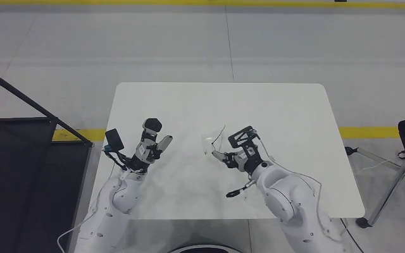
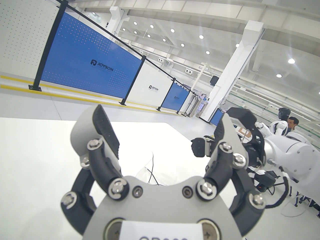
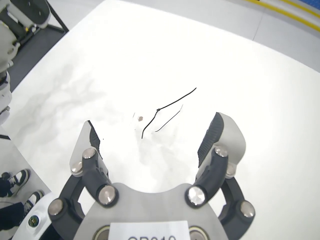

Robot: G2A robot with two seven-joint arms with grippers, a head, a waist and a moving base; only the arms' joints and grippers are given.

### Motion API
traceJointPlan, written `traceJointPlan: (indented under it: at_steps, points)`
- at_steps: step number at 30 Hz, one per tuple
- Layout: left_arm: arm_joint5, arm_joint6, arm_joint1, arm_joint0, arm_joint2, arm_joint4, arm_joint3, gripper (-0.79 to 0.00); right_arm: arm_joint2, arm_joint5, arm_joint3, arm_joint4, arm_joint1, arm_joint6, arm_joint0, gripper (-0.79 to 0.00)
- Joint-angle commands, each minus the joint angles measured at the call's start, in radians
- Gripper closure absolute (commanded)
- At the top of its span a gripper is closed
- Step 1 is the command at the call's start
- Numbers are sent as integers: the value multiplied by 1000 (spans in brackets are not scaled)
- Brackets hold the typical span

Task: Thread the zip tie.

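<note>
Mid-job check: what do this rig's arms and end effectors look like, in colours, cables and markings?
The left arm and right arm have glossy white shells with thin black cables alongside. The left end effector and right end effector match: grey metal plate, black linkages with silver bolts, two grey-backed fingers with ribbed black pads, and a white printed label.

White table point(image 1: 285, 107) at centre, pale grey floor point(image 1: 190, 44), yellow line point(image 1: 190, 2) along top edge, blue fence panels point(image 2: 82, 61), round ceiling lights point(image 2: 172, 30).
</note>
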Motion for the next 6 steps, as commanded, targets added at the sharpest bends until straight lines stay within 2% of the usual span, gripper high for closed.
traceJointPlan:
  at_steps: [1, 6]
  points:
    - [0, 0, 0, 0, 0, 0, 0, -785, 39, -8, -35, 11, 5, -22, -25, -785]
    - [0, 0, 0, 0, 0, 0, 0, -785, 140, -20, -146, 25, 17, -71, -103, -785]
